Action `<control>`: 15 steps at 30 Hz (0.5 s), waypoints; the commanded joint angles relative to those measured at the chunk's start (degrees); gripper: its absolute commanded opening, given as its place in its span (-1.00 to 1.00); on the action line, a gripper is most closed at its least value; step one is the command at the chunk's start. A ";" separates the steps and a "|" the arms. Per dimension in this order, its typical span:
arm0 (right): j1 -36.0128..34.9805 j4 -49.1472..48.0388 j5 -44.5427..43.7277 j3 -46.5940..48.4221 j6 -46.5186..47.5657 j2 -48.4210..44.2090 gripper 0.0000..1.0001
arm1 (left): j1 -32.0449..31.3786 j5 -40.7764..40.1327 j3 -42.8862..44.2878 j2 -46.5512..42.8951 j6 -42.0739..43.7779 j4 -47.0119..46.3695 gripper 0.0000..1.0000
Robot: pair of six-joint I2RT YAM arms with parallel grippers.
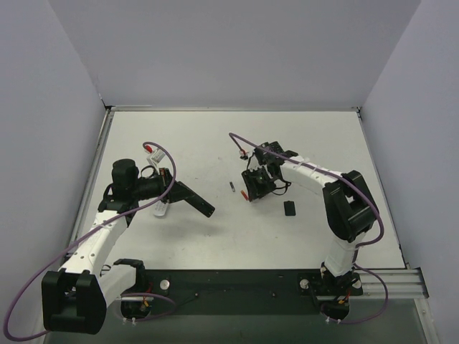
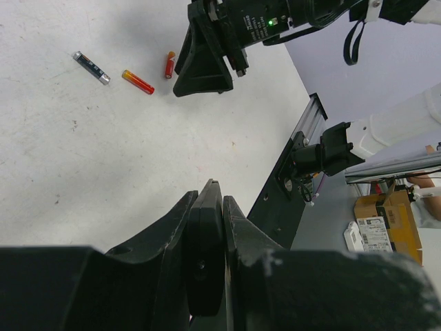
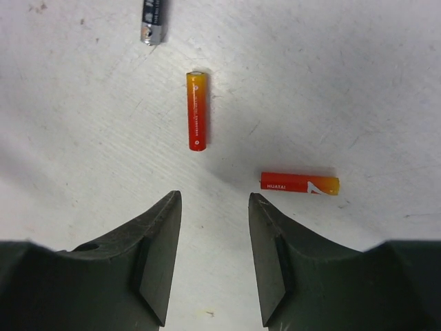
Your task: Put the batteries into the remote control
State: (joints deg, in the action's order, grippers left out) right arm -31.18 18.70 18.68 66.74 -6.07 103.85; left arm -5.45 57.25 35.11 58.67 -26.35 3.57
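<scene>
Near the middle of the white table (image 1: 323,143) lie a dark grey battery (image 3: 153,21), a farther red battery (image 3: 197,110) and a nearer red battery (image 3: 300,184), all loose; the right pincer (image 3: 213,200) hovers just beside them, jaws apart, gripping nothing; the left pincer (image 2: 212,189), closed, sits well apart toward the left edge.

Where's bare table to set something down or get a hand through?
Free: the far strip of table along the back wall, and the near middle between the remote and the small black piece. Crowded: under the right gripper, where three batteries lie close together.
</scene>
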 commanded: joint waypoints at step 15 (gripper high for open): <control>-0.20 19.71 -4.53 12.80 51.67 3.37 -0.14 | 0.27 1.19 -0.04 -2.25 0.68 -1.99 -1.00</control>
State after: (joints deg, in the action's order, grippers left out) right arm -31.22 32.42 13.96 77.41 35.55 105.38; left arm -5.45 57.28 35.11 57.63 -26.35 3.60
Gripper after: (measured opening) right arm 0.420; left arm 0.275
